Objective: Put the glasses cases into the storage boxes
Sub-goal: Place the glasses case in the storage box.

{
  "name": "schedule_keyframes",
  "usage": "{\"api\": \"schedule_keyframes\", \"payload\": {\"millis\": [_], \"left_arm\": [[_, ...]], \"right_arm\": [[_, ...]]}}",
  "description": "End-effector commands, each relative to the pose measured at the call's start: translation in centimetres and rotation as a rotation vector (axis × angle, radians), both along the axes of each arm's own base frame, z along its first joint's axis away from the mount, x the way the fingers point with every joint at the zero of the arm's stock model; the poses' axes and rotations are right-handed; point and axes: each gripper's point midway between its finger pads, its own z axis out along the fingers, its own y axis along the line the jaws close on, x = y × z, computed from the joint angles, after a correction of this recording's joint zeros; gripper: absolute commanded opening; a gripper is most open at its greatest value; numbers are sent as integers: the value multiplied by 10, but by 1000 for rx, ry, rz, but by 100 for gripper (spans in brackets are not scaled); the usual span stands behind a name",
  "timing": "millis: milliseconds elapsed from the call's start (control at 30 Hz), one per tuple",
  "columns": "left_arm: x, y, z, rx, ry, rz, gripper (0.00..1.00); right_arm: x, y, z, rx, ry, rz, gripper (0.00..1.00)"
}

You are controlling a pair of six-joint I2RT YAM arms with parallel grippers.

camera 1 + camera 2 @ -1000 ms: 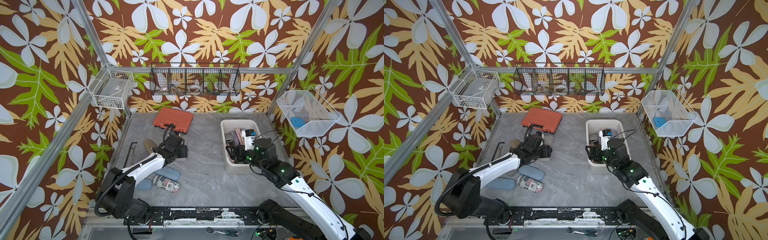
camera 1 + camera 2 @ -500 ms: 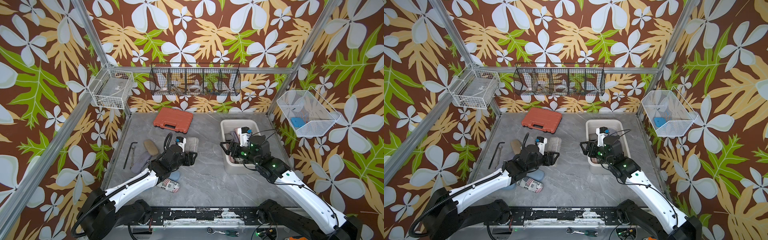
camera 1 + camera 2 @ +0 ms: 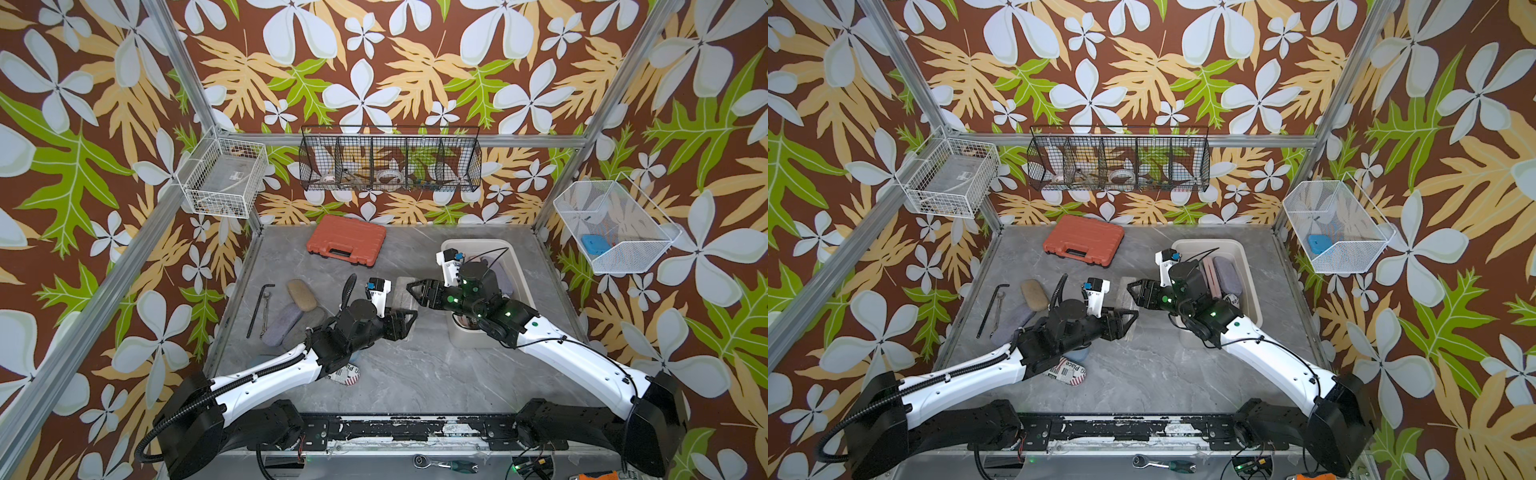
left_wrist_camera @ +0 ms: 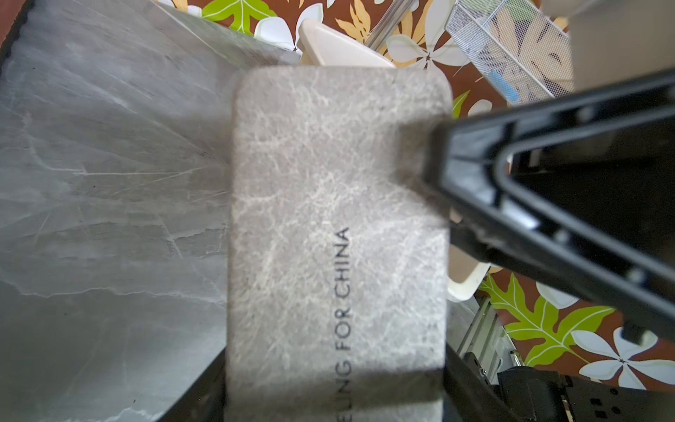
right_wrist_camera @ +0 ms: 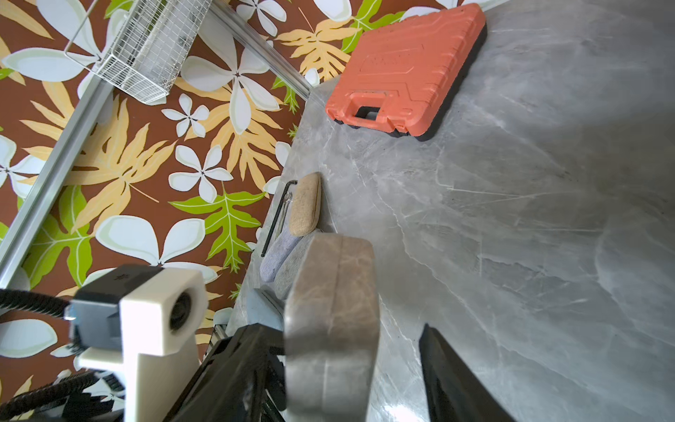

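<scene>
Grey glasses case (image 4: 336,237) held up between both grippers.
Left gripper (image 3: 402,320) clamped on one end. Right gripper (image 5: 339,329) part open, straddling the other end, one finger clear of it. Storage box (image 3: 460,337) sits just behind the right gripper, tan case (image 3: 302,294) behind the left.

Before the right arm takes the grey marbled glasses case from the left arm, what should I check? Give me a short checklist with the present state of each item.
1. The left gripper grips the grey marbled glasses case: ok.
2. The case sits between the fingers of the right gripper: ok, in the right wrist view.
3. The right gripper is closed on the case: not ok, a gap shows beside one finger.
4. Free room in the cream plastic tub: cannot tell, the right arm covers part of it.
</scene>
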Motion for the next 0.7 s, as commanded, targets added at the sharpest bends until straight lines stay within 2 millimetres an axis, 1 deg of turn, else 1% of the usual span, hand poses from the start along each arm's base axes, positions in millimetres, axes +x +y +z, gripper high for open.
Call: {"api": "schedule_keyframes", "payload": {"millis": [0, 67, 133, 233, 267, 400, 467, 500, 533, 667], "left_arm": [[2, -4, 21, -59, -48, 0, 50], [2, -4, 20, -59, -47, -4, 50], [2, -5, 19, -56, -46, -6, 50], [2, -6, 17, -53, -44, -12, 52], [2, -6, 16, -52, -42, -13, 53], [5, -5, 15, -52, -39, 7, 64], [7, -1, 16, -51, -40, 34, 74], [8, 1, 16, -48, -43, 46, 88], [8, 4, 17, -44, -45, 56, 99], [4, 13, 20, -49, -57, 68, 100]], "right_arm": [[3, 11, 11, 38, -23, 13, 58], [1, 16, 11, 35, -22, 25, 50], [1, 17, 12, 36, -24, 29, 41], [1, 17, 13, 31, -27, 31, 31], [1, 17, 13, 32, -27, 32, 30], [0, 16, 16, 33, -36, 32, 26], [1, 15, 19, 28, -44, 26, 26], [2, 14, 20, 21, -52, 21, 26], [4, 12, 22, -3, -66, 12, 25], [14, -6, 39, -119, -151, -48, 25]]}}
